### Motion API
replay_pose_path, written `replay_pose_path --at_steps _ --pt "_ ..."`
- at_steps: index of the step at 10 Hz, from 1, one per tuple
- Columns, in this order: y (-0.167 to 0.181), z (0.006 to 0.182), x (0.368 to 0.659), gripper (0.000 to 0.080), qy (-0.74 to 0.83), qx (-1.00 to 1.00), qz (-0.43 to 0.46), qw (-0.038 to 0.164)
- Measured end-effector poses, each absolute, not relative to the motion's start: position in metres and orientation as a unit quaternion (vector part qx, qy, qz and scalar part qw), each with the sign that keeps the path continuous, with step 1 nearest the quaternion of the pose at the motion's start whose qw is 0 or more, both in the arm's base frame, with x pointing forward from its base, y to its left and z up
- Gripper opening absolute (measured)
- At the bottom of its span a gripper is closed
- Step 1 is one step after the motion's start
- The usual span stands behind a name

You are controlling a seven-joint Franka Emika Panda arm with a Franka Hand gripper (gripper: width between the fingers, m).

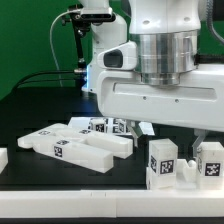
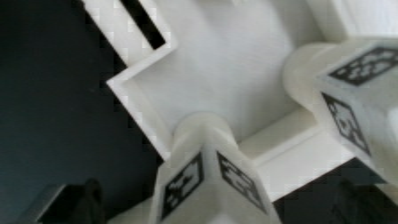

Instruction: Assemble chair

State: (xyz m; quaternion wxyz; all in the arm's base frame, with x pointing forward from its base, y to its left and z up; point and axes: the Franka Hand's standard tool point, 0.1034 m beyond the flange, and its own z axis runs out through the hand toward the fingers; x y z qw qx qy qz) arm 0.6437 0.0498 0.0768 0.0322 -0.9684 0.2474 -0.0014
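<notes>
Two pegs (image 2: 210,172) appear seated in the slab (image 2: 196,85) — other parts (image 1: 75,148) lie loose at lower left; the fingers (image 2: 75,203) are open.

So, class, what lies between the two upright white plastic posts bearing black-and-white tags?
A flat white plastic slab runs from one post to the other post; the wrist view shows it.

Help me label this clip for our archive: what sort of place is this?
Probably a robotics lab bench rather than a home or factory: a green backdrop behind a black table, a robot arm reaching over it, and white chair pieces bearing square black-and-white tags.
</notes>
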Motion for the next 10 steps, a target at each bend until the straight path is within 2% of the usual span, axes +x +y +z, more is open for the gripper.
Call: replay_pose_path --at_steps 2,4,5,6,7,8,9,10 --pt "0.047 0.077 0.644 0.0649 0.16 -0.987 -0.004 0.028" --pt "0.037 0.079 0.651 0.0649 -0.008 -0.999 -0.025 0.023" --pt "0.038 0.079 0.65 0.0649 0.023 -0.999 -0.023 0.024" --pt "0.037 0.079 0.65 0.0551 0.023 -0.999 -0.023 0.024" --pt "0.037 0.079 0.65 0.0415 0.03 -0.999 -0.023 0.024" --pt "0.038 0.078 0.65 0.0415 0.071 -0.997 -0.022 0.026" --pt "0.038 0.078 0.65 0.0285 0.113 -0.993 -0.021 0.027" --pt "0.038 0.078 0.65 0.0285 0.148 -0.988 -0.02 0.028"
